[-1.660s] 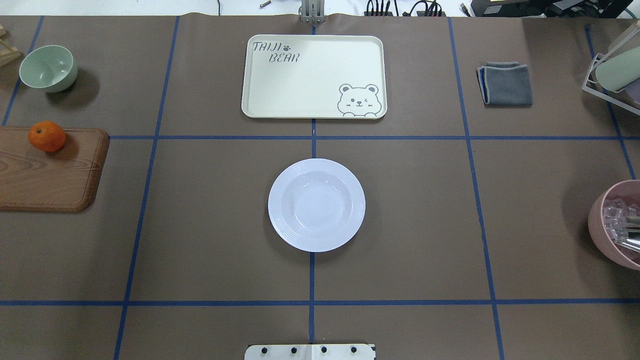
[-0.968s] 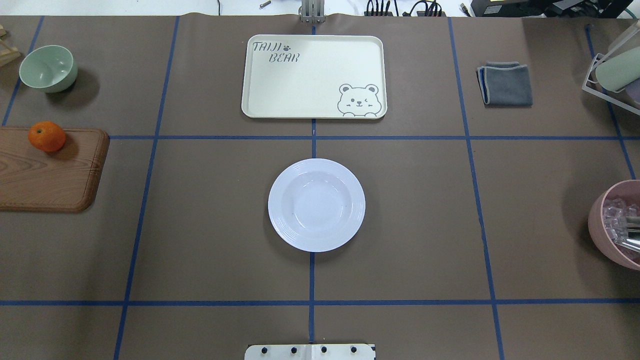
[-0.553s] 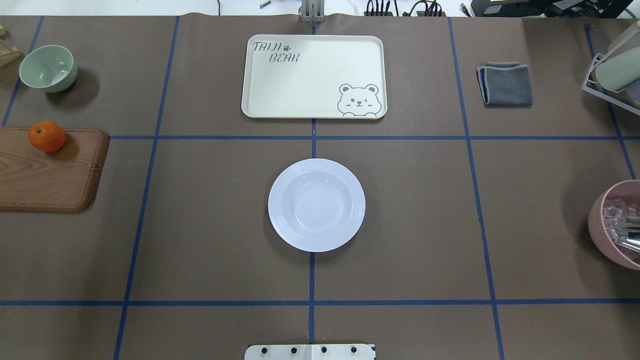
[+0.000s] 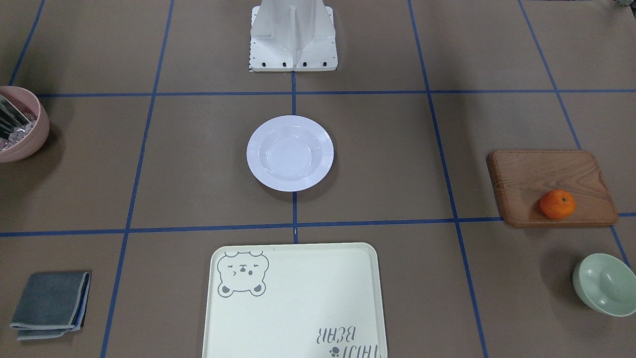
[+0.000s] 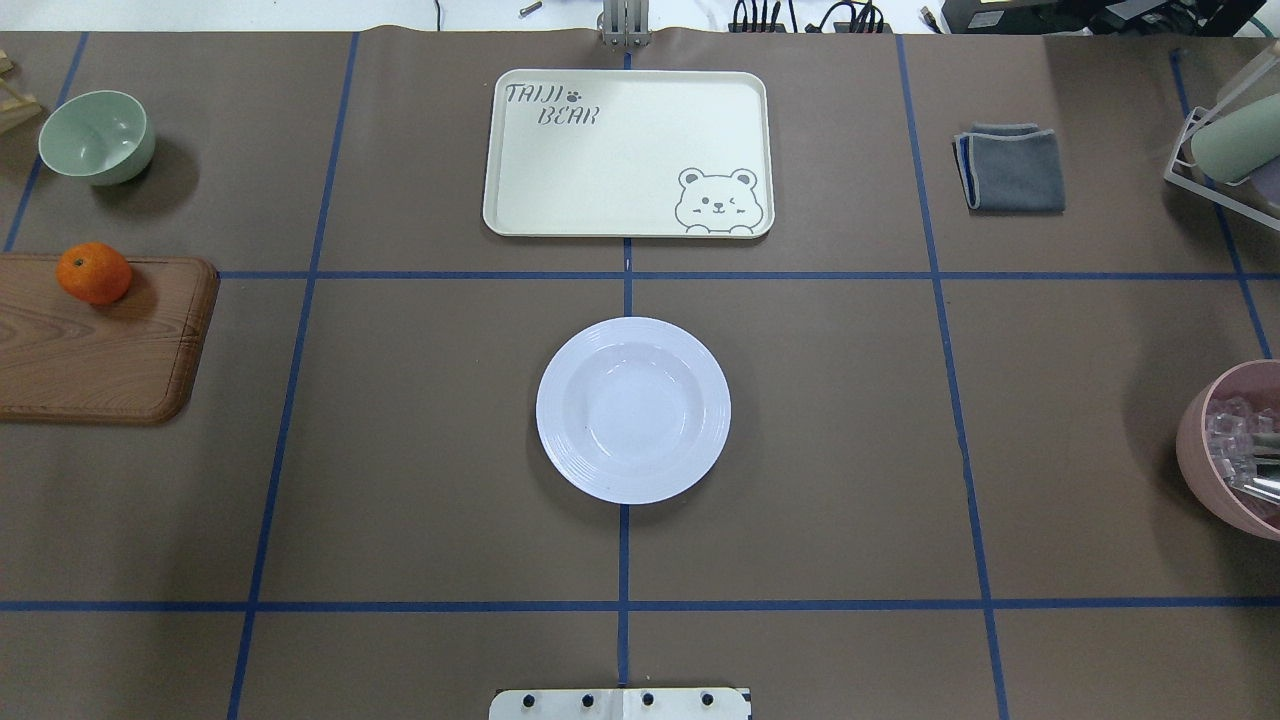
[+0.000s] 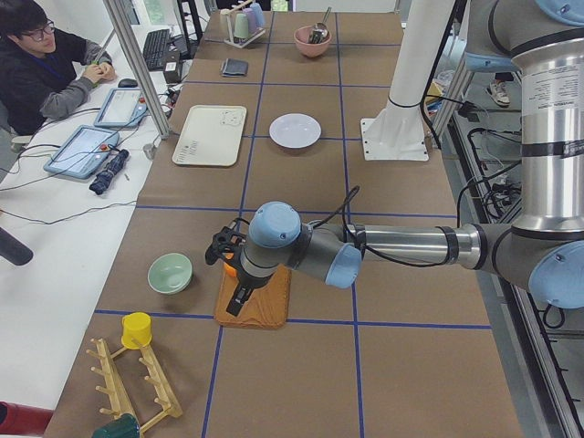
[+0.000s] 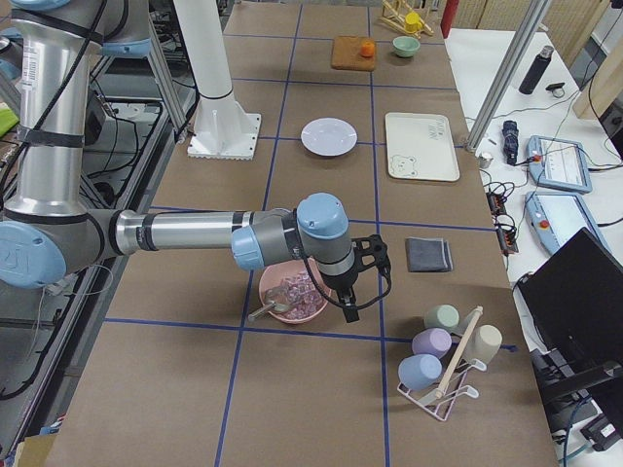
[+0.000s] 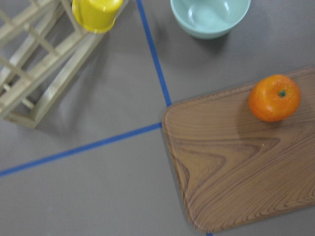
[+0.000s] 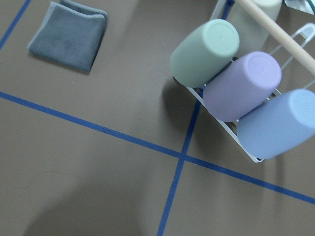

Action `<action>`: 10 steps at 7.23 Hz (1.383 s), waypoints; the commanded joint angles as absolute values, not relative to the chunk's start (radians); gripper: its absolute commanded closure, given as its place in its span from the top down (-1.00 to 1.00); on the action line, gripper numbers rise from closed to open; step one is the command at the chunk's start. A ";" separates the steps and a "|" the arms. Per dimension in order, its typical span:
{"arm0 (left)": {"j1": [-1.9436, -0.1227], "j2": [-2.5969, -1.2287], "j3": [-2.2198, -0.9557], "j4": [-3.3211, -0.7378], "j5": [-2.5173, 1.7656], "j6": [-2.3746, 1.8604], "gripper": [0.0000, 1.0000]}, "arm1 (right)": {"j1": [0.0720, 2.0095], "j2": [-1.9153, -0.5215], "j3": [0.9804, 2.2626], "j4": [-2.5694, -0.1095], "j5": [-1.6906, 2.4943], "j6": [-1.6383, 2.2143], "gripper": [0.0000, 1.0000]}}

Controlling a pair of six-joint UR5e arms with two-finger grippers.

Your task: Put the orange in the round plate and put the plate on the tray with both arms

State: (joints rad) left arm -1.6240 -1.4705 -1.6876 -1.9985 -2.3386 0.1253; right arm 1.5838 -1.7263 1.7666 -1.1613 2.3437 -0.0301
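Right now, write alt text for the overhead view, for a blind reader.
An empty white round plate sits mid-table, with the cream bear tray beyond it. The orange rests on a wooden board at far left.

— What is the table (image 5: 400,450) covered with?
— Brown paper (image 4: 372,149) is laid over it, and squares are marked out by blue tape lines (image 5: 624,560).
— And beside it?
— A white desk (image 6: 36,210) is set along one side. Tablets (image 6: 80,151) are laid there, a person (image 6: 41,68) is seated, and a slanted metal post (image 6: 137,68) is fixed at its edge.
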 commanded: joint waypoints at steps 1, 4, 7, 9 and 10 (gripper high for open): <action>-1.624 -1.511 -1.654 -2.051 -2.341 0.106 0.98 | 1.585 -1.762 1.720 -0.989 2.431 0.004 1.00; -1.617 -1.534 -1.690 -2.056 -2.339 0.089 0.98 | 1.557 -1.737 1.840 -0.976 2.428 0.355 1.00; -1.586 -1.557 -1.695 -2.080 -2.429 -0.079 0.98 | 1.313 -1.683 1.908 -0.980 2.326 0.732 1.00; -1.464 -1.566 -1.695 -2.127 -2.425 -0.267 0.98 | 1.061 -1.677 1.992 -0.982 2.098 1.008 1.00; -1.416 -1.566 -1.692 -2.161 -2.419 -0.358 0.98 | 0.978 -1.678 2.018 -0.983 2.026 1.088 1.00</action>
State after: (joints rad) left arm -1.4789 -1.5630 -1.6943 -2.1264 -2.4223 -0.2387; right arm 1.0995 -1.6788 1.9791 -0.9818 2.1348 0.9620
